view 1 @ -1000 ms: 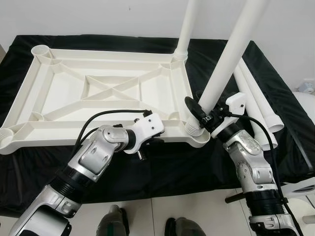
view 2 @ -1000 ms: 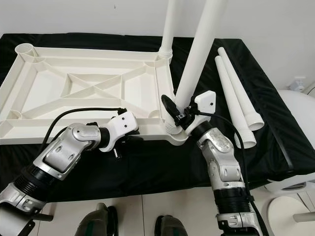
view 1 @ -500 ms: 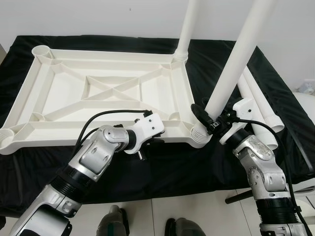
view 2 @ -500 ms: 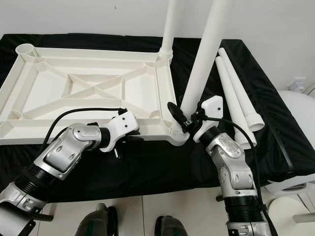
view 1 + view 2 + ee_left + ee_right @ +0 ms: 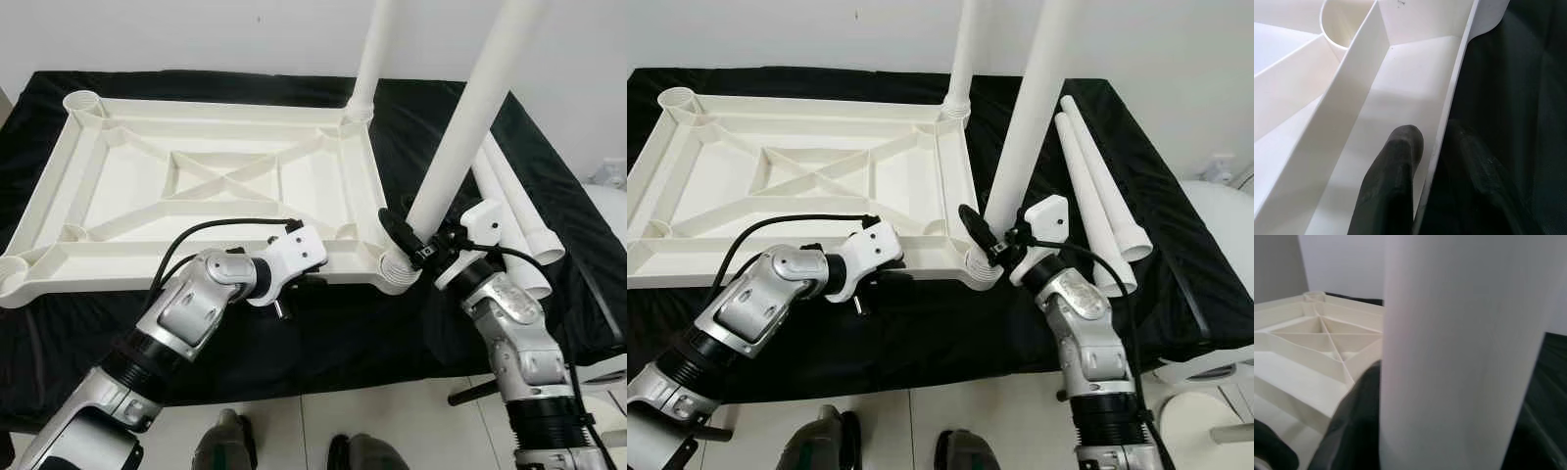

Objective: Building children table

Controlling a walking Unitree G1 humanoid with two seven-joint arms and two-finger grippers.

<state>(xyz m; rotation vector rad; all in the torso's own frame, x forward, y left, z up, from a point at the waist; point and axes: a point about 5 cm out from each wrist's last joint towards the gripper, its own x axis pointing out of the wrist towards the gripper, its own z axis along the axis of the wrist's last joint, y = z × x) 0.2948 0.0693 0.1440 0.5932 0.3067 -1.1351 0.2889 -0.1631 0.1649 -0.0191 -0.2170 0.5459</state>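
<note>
The right tool (image 5: pixel 419 247) clamps the leg (image 5: pixel 458 137) just above the corner socket (image 5: pixel 397 270); the leg's axis leans off upright. The left tool (image 5: pixel 1422 161) pinches the tabletop (image 5: pixel 211 176) rim.

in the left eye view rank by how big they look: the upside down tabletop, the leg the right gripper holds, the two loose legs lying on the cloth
1. Upside down tabletop, largest by far.
2. Held leg; near the camera, so it may look oversized.
3. Two loose legs; alike, partly hidden, not ranked apart.
</note>
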